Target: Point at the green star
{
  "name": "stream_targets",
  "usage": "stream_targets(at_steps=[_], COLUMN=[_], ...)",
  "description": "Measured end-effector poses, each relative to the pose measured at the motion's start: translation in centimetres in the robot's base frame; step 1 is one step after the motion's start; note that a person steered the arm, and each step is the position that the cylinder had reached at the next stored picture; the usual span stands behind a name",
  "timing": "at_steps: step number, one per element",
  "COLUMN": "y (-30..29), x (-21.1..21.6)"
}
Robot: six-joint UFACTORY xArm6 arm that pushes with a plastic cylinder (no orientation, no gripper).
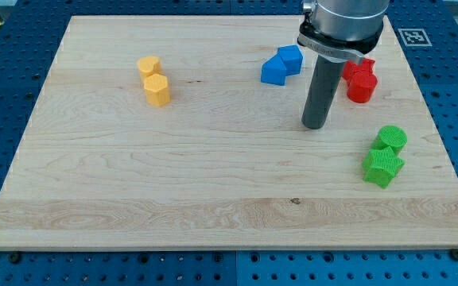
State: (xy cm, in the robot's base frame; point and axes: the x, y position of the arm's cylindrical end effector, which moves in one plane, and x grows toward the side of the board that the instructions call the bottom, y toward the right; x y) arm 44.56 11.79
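The green star (382, 167) lies near the view's right edge of the wooden board, touching a green cylinder (391, 139) just above it. My tip (315, 125) stands on the board to the left of the green pair and slightly above the star, roughly a block's width or more away from it. It touches no block.
Two red blocks (360, 79) sit to the upper right of the tip, partly behind the rod. Two blue blocks (281, 65) lie to its upper left. Two yellow blocks (154, 80) stand at the view's upper left. The wooden board (213, 183) rests on a blue perforated table.
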Motion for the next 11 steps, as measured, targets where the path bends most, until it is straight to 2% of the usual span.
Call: stream_targets(at_steps=[2,3,4,5,6,7,8,9,11], y=[0.4,-0.3,2.3,8.1,12.3,13.2,13.3,11.2,1.6], x=[1.0,-0.6,-2.7,-2.7,-0.6,4.4,8.1,8.8,7.4])
